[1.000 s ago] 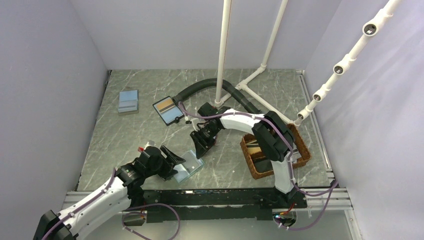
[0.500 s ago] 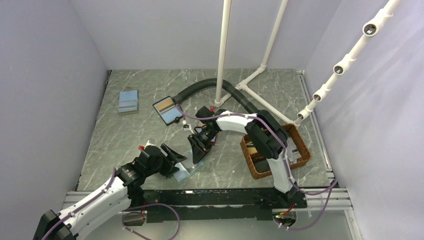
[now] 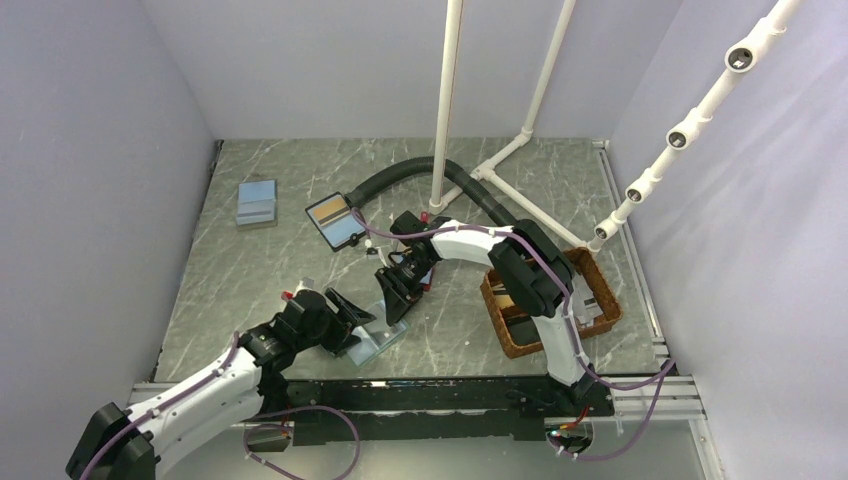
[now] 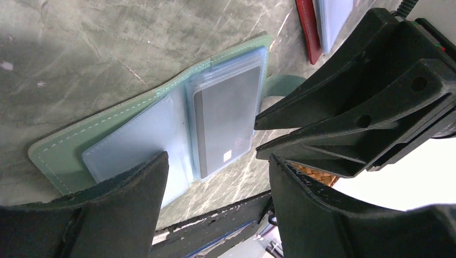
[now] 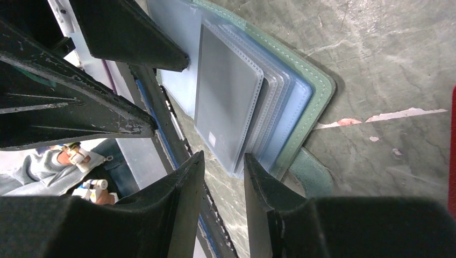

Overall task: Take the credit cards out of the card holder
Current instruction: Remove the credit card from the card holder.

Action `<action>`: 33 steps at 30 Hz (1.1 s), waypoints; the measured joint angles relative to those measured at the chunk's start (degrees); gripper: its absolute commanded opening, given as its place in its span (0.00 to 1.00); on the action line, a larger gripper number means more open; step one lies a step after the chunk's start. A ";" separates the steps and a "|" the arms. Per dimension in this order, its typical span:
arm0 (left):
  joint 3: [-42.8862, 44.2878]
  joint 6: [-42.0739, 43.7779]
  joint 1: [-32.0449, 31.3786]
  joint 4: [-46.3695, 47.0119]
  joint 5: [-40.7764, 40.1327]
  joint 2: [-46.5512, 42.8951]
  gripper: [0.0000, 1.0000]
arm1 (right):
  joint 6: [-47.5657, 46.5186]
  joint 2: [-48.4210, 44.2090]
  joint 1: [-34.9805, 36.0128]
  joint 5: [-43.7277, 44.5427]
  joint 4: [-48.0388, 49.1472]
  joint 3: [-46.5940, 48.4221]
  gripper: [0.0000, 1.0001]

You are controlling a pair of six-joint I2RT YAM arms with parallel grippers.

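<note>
The teal card holder (image 3: 380, 338) lies open on the marble table near the front edge. In the left wrist view its pale blue sleeves fan out, with a grey credit card (image 4: 225, 122) in the top one. My left gripper (image 4: 218, 158) is open and straddles the holder's near edge, one finger (image 4: 118, 209) over the left leaf. My right gripper (image 5: 224, 158) is narrowly open just off the sleeves' corner, with that corner and the table showing between its fingers. The stacked sleeves (image 5: 236, 91) and the holder's green rim (image 5: 321, 88) lie just ahead of it.
A black-edged holder (image 3: 336, 221) and a blue one (image 3: 257, 203) lie further back on the left. A red-edged holder (image 4: 308, 27) sits just beyond the teal one. A wicker basket (image 3: 600, 300) stands at the right, with white pipes (image 3: 441, 110) and a black hose (image 3: 385, 180) behind.
My right gripper has moved slightly toward the front edge. The left arm and the holder have barely moved.
</note>
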 measured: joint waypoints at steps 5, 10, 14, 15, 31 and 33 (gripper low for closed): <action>-0.04 0.00 0.00 1.40 0.48 1.60 0.73 | -0.04 0.00 0.44 0.72 -0.24 0.20 0.36; -0.35 -0.02 0.00 2.32 0.81 1.79 0.73 | -0.24 0.00 0.72 0.74 -0.33 0.31 0.32; -0.37 -0.04 0.00 2.45 0.83 1.77 0.73 | -0.13 0.09 1.05 -1.51 -0.20 0.31 0.22; -0.37 -0.07 0.00 2.45 0.83 1.77 0.73 | 0.02 0.09 1.16 -2.56 -0.11 0.31 0.22; -1.51 -1.53 0.00 2.64 0.76 -1.05 0.74 | 3.67 0.20 1.88 -15.02 3.39 -0.50 0.29; -1.92 -1.79 0.00 2.62 0.74 -1.81 0.74 | 3.91 0.37 2.25 -15.61 3.89 -0.50 0.30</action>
